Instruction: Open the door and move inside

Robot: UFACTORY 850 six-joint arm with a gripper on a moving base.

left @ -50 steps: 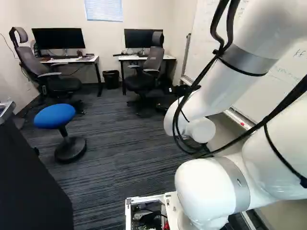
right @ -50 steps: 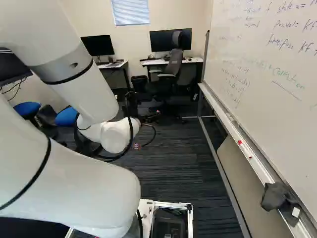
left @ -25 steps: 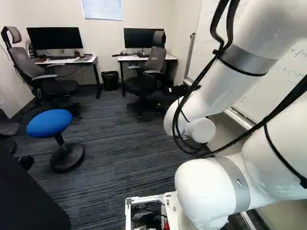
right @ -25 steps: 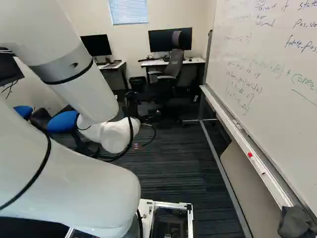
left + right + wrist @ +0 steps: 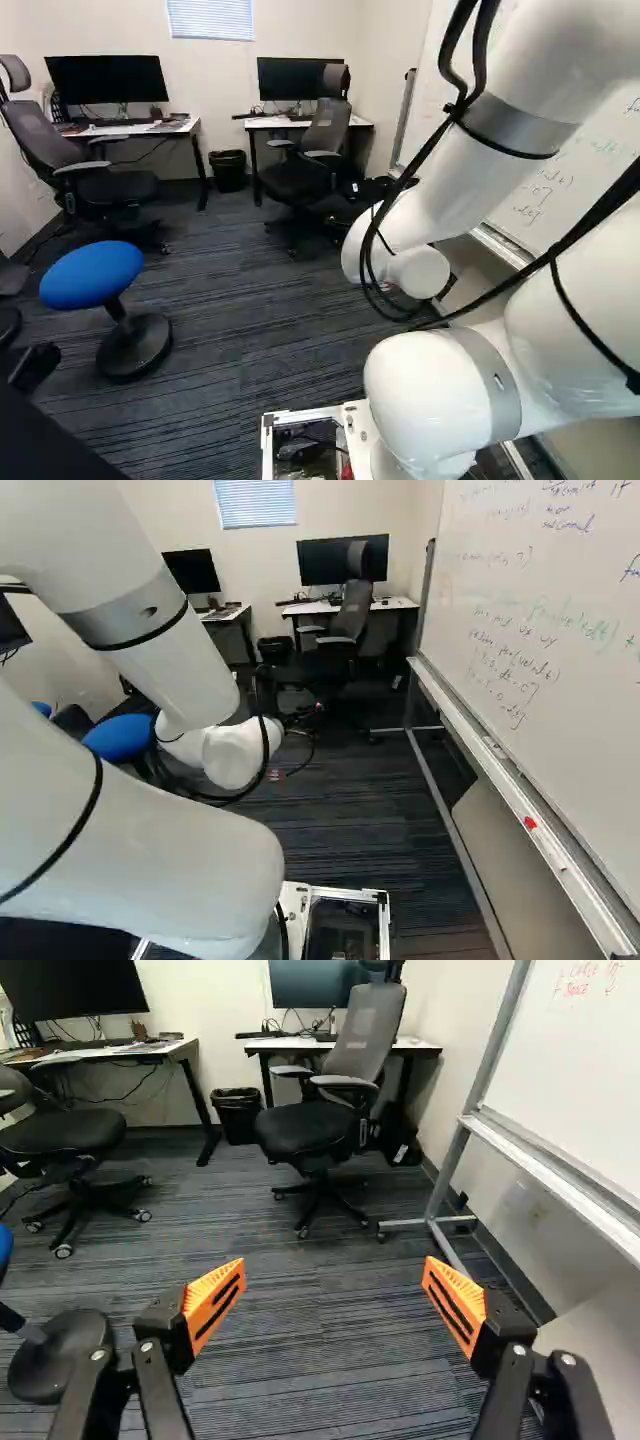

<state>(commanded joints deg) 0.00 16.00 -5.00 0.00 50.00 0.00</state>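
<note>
No door shows in any view. My gripper (image 5: 372,190) is partly visible beyond the arm's white wrist in the left base view, dark against the far chair. In the wrist view the gripper (image 5: 333,1295) stands open, its two orange pads wide apart with nothing between them. Carpet (image 5: 320,1360) fills the view between and beyond the fingers.
A blue stool (image 5: 92,275) stands left, near a dark edge. Ahead are a black office chair (image 5: 310,1130), desk (image 5: 420,1048) and bin (image 5: 237,1115); another chair (image 5: 65,1135) is left. A whiteboard (image 5: 540,630) on a metal frame runs along the right.
The base has moved forward: the stool slides left and nearer in the left base view, and the whiteboard's tray slides right and nearer in the right base view. The arm keeps its pose.
</note>
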